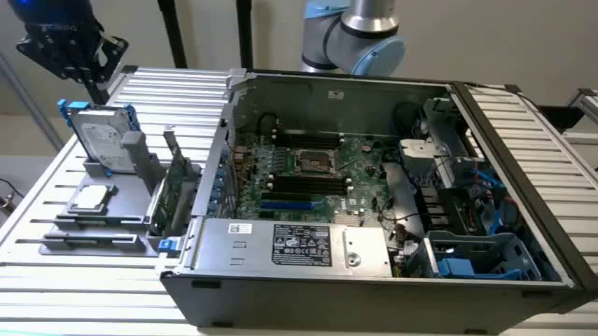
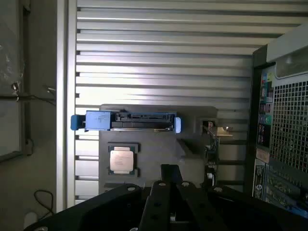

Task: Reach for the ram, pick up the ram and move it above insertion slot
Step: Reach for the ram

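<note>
Ram at rest in the grey tray

The ram (image 1: 94, 240) shows as a long, slim, dark strip lying level and lengthwise in a narrow holder. It is at the near end of the grey tray (image 1: 56, 246), on the exterior view's left, well apart from the open computer case (image 1: 280, 294). Its board colour and chips are too small to make out.

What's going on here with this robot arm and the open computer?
The arm's gripper hangs above a gray parts tray beside the open computer case. A hard drive, a CPU and an expansion card sit in the tray. I can't make out the ram for sure.
</note>
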You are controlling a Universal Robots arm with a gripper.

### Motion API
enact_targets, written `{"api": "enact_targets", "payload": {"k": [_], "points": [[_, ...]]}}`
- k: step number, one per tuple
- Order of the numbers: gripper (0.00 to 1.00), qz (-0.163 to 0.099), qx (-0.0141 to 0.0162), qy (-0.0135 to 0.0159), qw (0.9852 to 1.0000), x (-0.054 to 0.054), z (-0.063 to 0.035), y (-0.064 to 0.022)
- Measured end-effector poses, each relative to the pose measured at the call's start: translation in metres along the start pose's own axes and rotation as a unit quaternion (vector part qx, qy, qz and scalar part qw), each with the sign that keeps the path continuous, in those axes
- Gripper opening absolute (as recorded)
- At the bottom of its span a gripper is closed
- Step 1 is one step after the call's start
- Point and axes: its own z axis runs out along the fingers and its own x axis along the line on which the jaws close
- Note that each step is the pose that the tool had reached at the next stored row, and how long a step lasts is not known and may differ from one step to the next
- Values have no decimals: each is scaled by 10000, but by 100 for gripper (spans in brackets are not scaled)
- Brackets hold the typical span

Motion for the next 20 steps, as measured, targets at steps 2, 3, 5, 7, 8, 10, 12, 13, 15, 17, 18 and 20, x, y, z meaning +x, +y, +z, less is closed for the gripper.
{"api": "enact_targets", "payload": {"k": [2, 3, 5, 7, 8, 10, 12, 13, 15, 17, 18, 20], "points": [[11, 0, 0, 0, 10000, 0, 0, 0], [11, 0, 0, 0, 10000, 0, 0, 0], [11, 0, 0, 0, 10000, 0, 0, 0], [11, 0, 0, 0, 10000, 0, 0, 0], [11, 0, 0, 0, 10000, 0, 0, 0], [11, -1, 0, 0, 10000, 0, 0, 0], [11, -1, 0, 0, 10000, 0, 0, 0], [11, -1, 0, 0, 10000, 0, 0, 0], [11, 0, 0, 1, 10000, 1, -2, -20], [11, 0, -1, 0, 10000, -2, -3, -84], [11, 0, -1, 2, 10000, -3, -5, -126], [11, -1, -2, 2, 10000, -3, -8, -216]]}}
